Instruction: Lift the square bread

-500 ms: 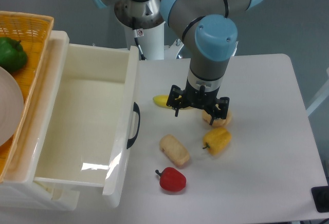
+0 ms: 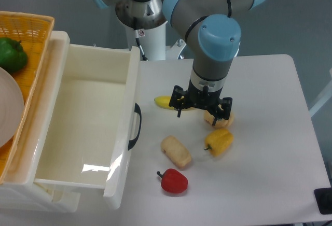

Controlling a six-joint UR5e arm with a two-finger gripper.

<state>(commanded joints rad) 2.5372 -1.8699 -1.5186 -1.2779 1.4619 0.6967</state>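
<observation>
The square bread (image 2: 176, 151) is a pale beige oblong loaf lying on the white table (image 2: 270, 148), in front of and a little left of the gripper. My gripper (image 2: 202, 109) hangs above the table behind the loaf, fingers pointing down, open and empty. Its left finger (image 2: 179, 107) stands over the yellow banana, its right finger (image 2: 223, 113) over the tan bun. The loaf is apart from the gripper and fully in view.
A tan round bun (image 2: 220, 118) sits under the gripper's right side. A yellow pepper (image 2: 219, 141) lies right of the loaf, a red pepper (image 2: 173, 181) in front. A banana (image 2: 165, 102) lies behind. A white open drawer (image 2: 83, 127) and an orange basket (image 2: 23, 34) stand at left.
</observation>
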